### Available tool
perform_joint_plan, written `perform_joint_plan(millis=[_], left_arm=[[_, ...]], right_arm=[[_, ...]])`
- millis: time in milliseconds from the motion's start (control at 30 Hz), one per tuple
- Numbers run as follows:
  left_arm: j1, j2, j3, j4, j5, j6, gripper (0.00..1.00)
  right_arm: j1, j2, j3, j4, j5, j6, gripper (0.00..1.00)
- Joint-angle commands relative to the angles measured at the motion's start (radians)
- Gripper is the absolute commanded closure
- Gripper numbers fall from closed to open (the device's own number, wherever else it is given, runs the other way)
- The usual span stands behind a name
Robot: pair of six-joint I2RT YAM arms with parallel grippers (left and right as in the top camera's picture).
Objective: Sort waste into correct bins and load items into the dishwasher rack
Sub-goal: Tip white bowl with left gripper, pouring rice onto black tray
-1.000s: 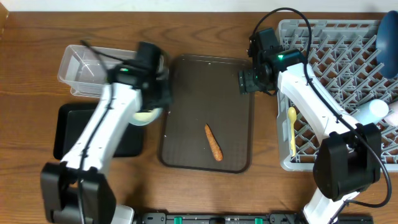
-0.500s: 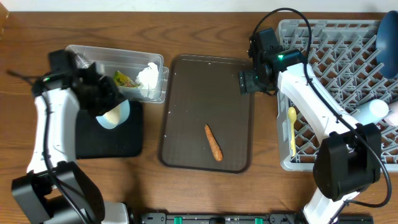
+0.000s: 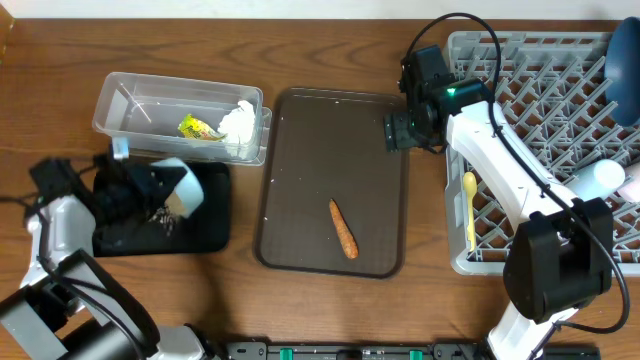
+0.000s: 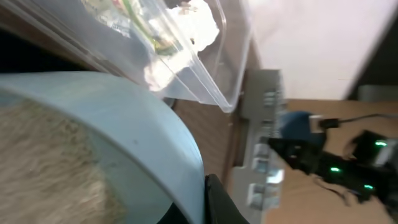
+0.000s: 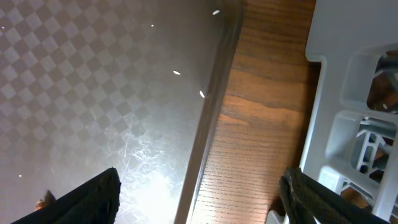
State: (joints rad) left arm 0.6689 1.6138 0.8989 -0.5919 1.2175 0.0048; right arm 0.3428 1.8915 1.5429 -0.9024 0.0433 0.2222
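My left gripper [image 3: 150,190] is shut on the rim of the pale blue bowl [image 3: 183,187], which is tipped on its side over the black tray [image 3: 210,235]. Rice [image 4: 37,165] still clings inside the bowl, and loose grains [image 3: 160,220] lie on the tray. The clear tub [image 3: 130,110] holds the yellow-green wrapper [image 3: 199,128] and the white tissue [image 3: 238,122]. An orange carrot piece [image 3: 344,228] lies on the brown serving tray [image 3: 300,150]. My right gripper [image 3: 398,131] hangs open over that tray's right edge. The grey rack [image 3: 520,90] holds the yellow spoon [image 3: 469,205] and the dark blue plate [image 3: 625,55].
A blue cup [image 3: 600,178] and a pink cup [image 3: 633,180] sit at the rack's right side. In the right wrist view a strip of wooden table [image 5: 261,124] separates the brown tray's rim [image 5: 214,93] from the rack wall [image 5: 348,37].
My left arm has swung left and down from beside the clear tub, carrying the bowl over the black tray and tipping it; rice grains now lie there. The right arm has not moved.
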Motion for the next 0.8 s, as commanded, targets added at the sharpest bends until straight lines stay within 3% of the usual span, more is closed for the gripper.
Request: perform_joint_plan(millis=[0, 200, 533, 633, 767], left_arm=[[0.048, -0.013, -0.049, 0.019, 0.171, 0.028, 0.94], [0.094, -0.013, -0.060, 0.040, 0.294, -0.023, 0.94], [0.098, -0.013, -0.060, 0.060, 0.355, -0.077, 0.94], [0.098, -0.013, -0.060, 0.060, 0.354, -0.146, 0.94], [0.100, -0.013, -0.060, 0.060, 0.339, -0.377, 0.93]], right_arm=[[-0.003, 0.010, 0.000, -0.002, 0.013, -0.014, 0.19], [-0.003, 0.010, 0.000, -0.001, 0.013, -0.018, 0.19], [-0.004, 0.010, 0.000, -0.003, 0.013, -0.018, 0.19], [-0.004, 0.010, 0.000, -0.007, 0.013, -0.018, 0.19], [-0.004, 0.010, 0.000, -0.005, 0.013, -0.018, 0.19]])
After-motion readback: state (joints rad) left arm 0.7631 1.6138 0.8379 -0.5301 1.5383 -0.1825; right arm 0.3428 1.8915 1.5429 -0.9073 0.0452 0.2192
